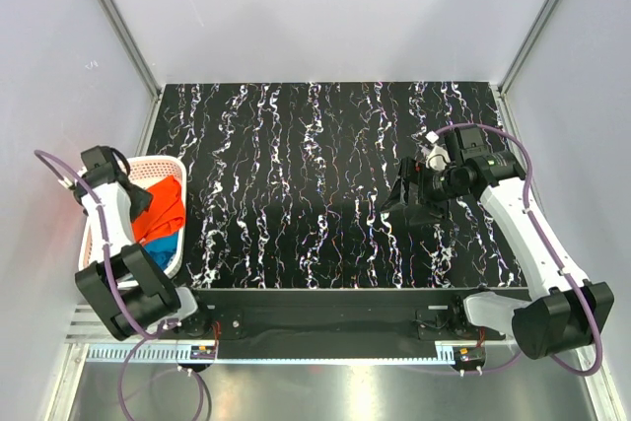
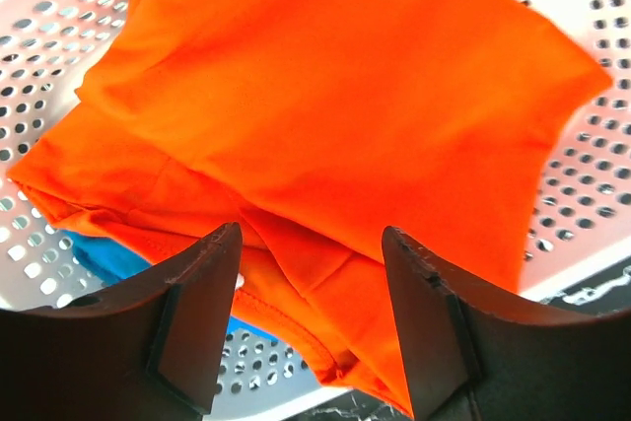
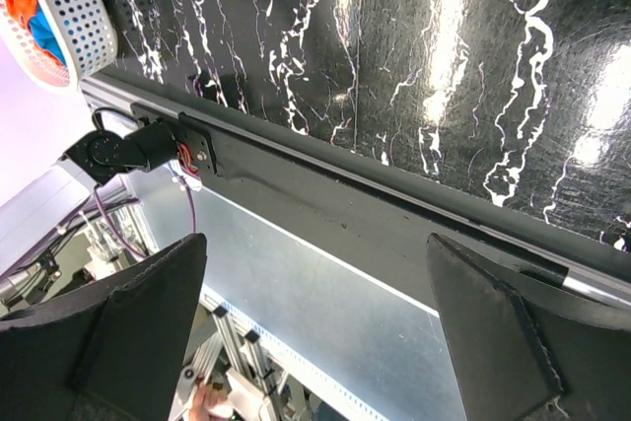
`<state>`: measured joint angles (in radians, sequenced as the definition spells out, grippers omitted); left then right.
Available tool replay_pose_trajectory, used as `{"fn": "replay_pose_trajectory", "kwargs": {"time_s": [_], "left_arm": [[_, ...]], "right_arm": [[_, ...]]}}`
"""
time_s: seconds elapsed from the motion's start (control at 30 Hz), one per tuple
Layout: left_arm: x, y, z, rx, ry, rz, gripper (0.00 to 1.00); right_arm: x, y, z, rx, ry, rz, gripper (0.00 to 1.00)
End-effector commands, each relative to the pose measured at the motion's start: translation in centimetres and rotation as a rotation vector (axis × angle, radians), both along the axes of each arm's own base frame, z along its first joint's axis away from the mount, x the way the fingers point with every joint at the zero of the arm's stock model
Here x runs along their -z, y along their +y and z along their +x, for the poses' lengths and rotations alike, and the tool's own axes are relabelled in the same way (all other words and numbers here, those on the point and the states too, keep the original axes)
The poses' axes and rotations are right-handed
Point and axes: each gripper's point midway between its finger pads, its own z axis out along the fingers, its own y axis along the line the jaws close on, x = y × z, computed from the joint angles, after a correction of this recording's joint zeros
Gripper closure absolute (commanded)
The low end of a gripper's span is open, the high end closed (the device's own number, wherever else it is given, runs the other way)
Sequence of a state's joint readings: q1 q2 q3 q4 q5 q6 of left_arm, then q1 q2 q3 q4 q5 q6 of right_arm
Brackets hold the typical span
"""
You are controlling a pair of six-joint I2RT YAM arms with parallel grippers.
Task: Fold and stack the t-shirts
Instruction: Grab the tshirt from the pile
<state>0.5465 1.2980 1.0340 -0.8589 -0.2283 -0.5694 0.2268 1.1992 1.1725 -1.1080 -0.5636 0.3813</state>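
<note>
Left wrist view first: the left jaws are spread apart with nothing between them, pointing down into the white mesh basket (image 2: 592, 194). The orange-red t-shirt (image 2: 325, 115) lies bunched up right past the tips and fills most of the frame. A folded edge with a stitched hem runs down into the gap between the two jaws. Can't tell if the tips actually touch the cloth or just hang over it.

The teal t-shirt (image 2: 108, 261) is underneath the orange one. Only a small strip of it peeks out at the lower left, next to the left-hand jaw.

From the top camera, the basket sits at the left edge of the black, white-veined counter (image 1: 296, 165), with the left arm leaning over it and both shirts inside.

The right jaws are wide open and holding nothing, hanging above the right part of the counter, well apart from the basket and shirts.

Looks-wise, the orange shirt is plain, smooth, soft cloth in a very bright colour, loosely crumpled with a few broad folds. The teal one is plain too.
</note>
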Motion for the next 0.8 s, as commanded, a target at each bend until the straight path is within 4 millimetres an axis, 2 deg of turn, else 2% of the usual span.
{"fn": "replay_pose_trajectory", "kwargs": {"time_s": [0.0, 0.13, 0.2, 0.33, 0.4, 0.43, 0.5, 0.53, 0.63, 0.67, 0.77], "left_arm": [[1.0, 2.0, -0.9, -0.070, 0.003, 0.052, 0.36], [3.6, 3.4, -2.4, -0.130, 0.016, 0.022, 0.35], [4.1, 4.4, -2.8, -0.140, 0.021, 0.036, 0.33], [5.0, 5.6, -2.3, -0.130, 0.030, 0.059, 0.23], [5.6, 5.7, -1.9, -0.128, 0.020, 0.053, 0.21], [6.1, 5.9, -1.4, -0.125, 0.006, 0.055, 0.25], [6.4, 6.0, -1.1, -0.119, -0.005, 0.057, 0.41], [6.2, 6.5, -0.8, -0.126, -0.013, 0.070, 0.57], [4.9, 6.4, 0.0, -0.093, -0.058, 0.084, 0.79], [3.9, 6.3, 0.3, -0.082, -0.086, 0.097, 1.00], [1.4, 5.1, 1.3, -0.061, -0.162, 0.114, 1.00]], "right_arm": [[-1.2, 0.6, 0.2, -0.037, -0.029, 0.024, 0.00], [-1.3, 0.7, 0.3, -0.034, -0.032, 0.031, 0.00], [-1.0, 0.7, 0.0, -0.033, -0.023, 0.037, 0.00], [-1.1, 0.8, 0.0, -0.028, -0.026, 0.047, 0.00], [-1.3, 0.8, 0.0, -0.028, -0.030, 0.048, 0.00], [-1.3, 0.8, -0.1, -0.029, -0.029, 0.049, 0.00], [-1.2, 0.9, -0.1, -0.031, -0.023, 0.052, 0.00], [-1.2, 0.9, -0.1, -0.030, -0.019, 0.053, 0.00], [-0.9, 1.0, -0.2, -0.031, -0.007, 0.055, 0.00], [-0.8, 1.0, -0.1, -0.028, -0.003, 0.054, 0.00], [-0.7, 1.2, 0.0, -0.026, 0.005, 0.063, 0.00]]}}
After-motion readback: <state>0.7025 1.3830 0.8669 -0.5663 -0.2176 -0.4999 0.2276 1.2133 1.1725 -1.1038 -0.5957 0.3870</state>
